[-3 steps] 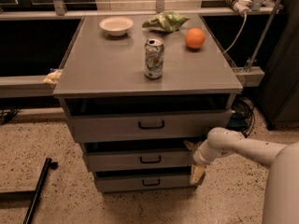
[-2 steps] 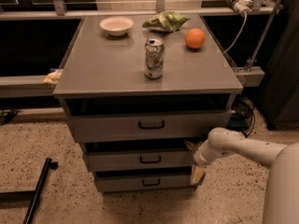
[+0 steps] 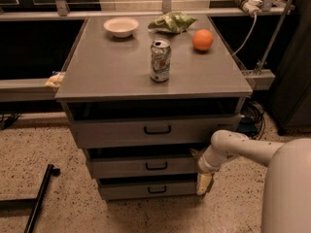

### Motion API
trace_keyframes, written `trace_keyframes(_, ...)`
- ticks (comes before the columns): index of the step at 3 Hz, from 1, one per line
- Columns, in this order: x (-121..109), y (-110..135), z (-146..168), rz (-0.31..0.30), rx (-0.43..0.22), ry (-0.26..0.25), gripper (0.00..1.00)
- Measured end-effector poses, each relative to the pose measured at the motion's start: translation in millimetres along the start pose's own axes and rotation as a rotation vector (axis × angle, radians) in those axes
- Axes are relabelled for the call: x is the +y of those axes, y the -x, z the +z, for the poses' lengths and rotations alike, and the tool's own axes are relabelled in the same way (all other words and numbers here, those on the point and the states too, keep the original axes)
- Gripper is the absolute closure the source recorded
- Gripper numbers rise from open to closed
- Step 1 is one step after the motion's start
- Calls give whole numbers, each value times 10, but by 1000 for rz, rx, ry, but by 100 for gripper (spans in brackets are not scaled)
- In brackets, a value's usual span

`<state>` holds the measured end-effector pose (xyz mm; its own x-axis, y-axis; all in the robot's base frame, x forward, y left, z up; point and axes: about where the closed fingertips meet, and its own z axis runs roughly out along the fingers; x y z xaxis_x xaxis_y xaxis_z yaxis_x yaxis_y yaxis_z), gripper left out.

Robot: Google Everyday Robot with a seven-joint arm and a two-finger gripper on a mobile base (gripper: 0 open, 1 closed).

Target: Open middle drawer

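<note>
The hand (image 3: 204, 180) hangs low at the right front corner of the table (image 3: 107, 76), pointing downward; it is open and gripping nothing. The middle drawer (image 3: 121, 168) lies just left of the hand, its black handle (image 3: 156, 166) farther left. High above the hand stand a can (image 3: 160, 60), an orange (image 3: 202, 40) and a bowl (image 3: 121, 26).

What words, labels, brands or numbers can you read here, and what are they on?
Nothing can be read.
White and green metal drink can: printing too blurred to read.
Crumpled green snack bag: no legible text.
Middle drawer, grey metal front with black handle: no label.
Gripper, at the middle drawer's right end: no markings visible.
</note>
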<state>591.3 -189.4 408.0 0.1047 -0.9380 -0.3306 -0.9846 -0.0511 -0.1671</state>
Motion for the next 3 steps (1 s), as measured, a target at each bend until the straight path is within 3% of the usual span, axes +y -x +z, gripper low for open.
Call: trace_keyframes(3,264,-5,-165,59,45,100,0)
